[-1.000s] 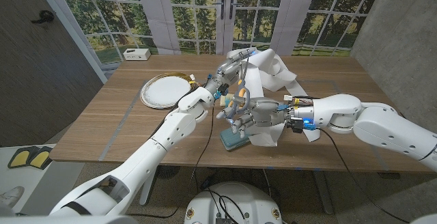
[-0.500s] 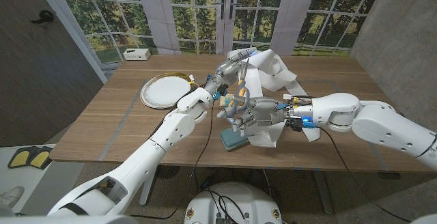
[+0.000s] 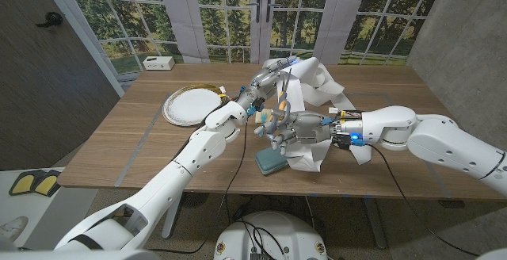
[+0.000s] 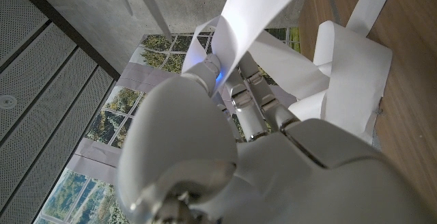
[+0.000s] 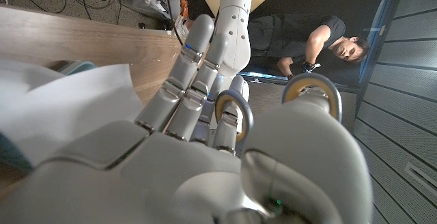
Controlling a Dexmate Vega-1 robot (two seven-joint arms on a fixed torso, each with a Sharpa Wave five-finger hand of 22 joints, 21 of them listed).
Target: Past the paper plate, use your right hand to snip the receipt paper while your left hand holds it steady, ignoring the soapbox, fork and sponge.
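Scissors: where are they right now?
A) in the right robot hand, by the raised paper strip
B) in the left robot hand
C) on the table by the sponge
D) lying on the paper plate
A: the right robot hand has fingers through the scissors' loops, seen in the right wrist view, beside the paper strip held up by the left robot hand.

The right hand [image 3: 287, 127] with the scissors [image 3: 273, 116] has lifted slightly toward the receipt paper [image 3: 295, 93].
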